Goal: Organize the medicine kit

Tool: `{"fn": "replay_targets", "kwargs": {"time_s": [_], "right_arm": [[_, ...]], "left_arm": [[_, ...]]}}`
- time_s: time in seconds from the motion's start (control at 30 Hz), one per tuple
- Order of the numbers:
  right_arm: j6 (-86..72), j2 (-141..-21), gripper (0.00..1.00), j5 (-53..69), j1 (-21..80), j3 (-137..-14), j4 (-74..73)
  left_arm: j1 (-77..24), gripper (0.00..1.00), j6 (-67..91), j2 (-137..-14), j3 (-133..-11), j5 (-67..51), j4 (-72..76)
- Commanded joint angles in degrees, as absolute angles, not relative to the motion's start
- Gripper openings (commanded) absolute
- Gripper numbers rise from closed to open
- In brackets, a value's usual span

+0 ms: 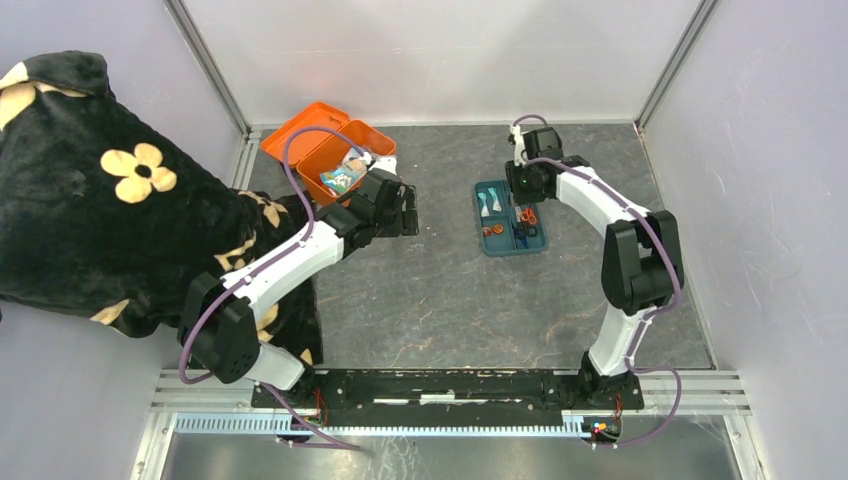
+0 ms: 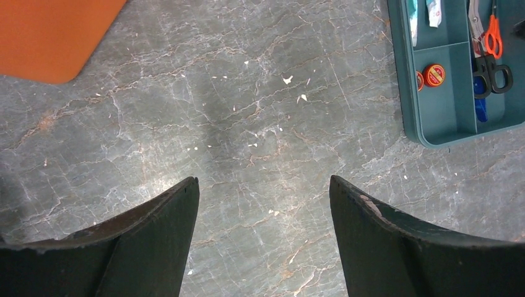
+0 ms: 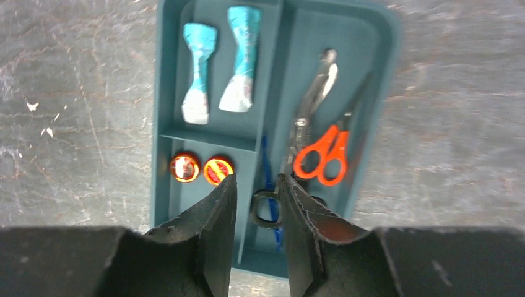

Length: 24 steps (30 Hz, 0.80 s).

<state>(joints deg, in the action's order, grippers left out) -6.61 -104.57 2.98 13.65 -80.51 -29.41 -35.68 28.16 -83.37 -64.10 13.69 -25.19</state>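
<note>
The orange medicine kit (image 1: 372,135) stands open at the far left, its lid (image 1: 300,135) laid back and a blue-white packet (image 1: 340,178) inside. An orange corner of it shows in the left wrist view (image 2: 49,37). My left gripper (image 1: 405,210) is open and empty above bare table (image 2: 264,180), just right of the kit. My right gripper (image 1: 522,190) hovers over the teal tray (image 1: 484,215), its jaws a narrow gap apart and empty (image 3: 257,179), above the tray's divider.
The tray (image 3: 162,124) holds two teal-white sachets (image 3: 198,74), two round orange tins (image 3: 184,167), orange-handled scissors (image 3: 322,154) and black-handled shears (image 3: 266,207). A black flowered cloth (image 1: 100,200) covers the left side. Enclosure walls surround the table.
</note>
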Motion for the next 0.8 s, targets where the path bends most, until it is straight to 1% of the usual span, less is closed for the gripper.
{"fn": "replay_targets", "kwargs": {"time_s": [0.0, 0.33, 0.43, 0.63, 0.77], "right_arm": [[-7.7, -108.1, 0.37, 3.2, 15.5, -81.6, -29.3], [-7.4, -111.5, 0.37, 0.8, 17.0, -81.2, -29.7], [-7.4, -112.3, 0.36, 0.5, 17.0, -81.0, -29.2], [-7.6, -114.5, 0.27, 0.9, 17.0, -80.6, -27.6], [-7.9, -114.8, 0.17, 0.4, 17.1, -79.4, -25.1]], "left_arm": [[-35.4, 0.83, 25.0, -81.4, -64.1, 15.6, -24.1], [-35.2, 0.83, 24.9, -81.7, -64.2, 15.6, -24.1], [-35.1, 0.83, 24.9, -81.7, -64.2, 15.6, -24.1], [-34.7, 0.83, 23.9, -81.3, -64.1, 15.8, -23.3], [-33.8, 0.84, 21.8, -80.3, -64.4, 17.5, -22.3]]}}
